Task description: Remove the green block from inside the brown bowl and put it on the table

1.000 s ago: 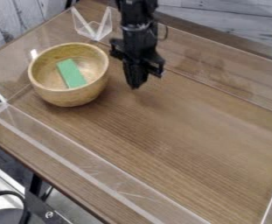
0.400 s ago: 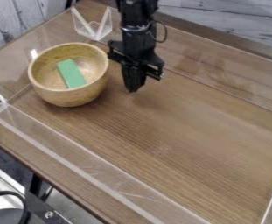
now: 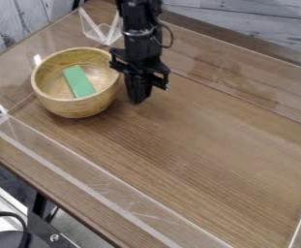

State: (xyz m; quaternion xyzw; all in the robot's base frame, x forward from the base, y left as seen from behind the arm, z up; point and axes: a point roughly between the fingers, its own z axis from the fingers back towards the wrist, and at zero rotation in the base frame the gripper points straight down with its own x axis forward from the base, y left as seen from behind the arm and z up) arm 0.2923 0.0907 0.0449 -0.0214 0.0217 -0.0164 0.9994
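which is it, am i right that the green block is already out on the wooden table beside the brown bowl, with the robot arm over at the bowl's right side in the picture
Not quite: the camera view shows the green block still inside the brown bowl, not out on the wooden table. The robot arm is at the bowl's right side in the picture, as you say.

Arm swung toward the bowl (image 3: 75, 85), pincer (image 3: 138, 90) now near its rim

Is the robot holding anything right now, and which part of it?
No, nothing seems to be held. The gripper is down beside the brown bowl, and the green block is inside the bowl, away from it.
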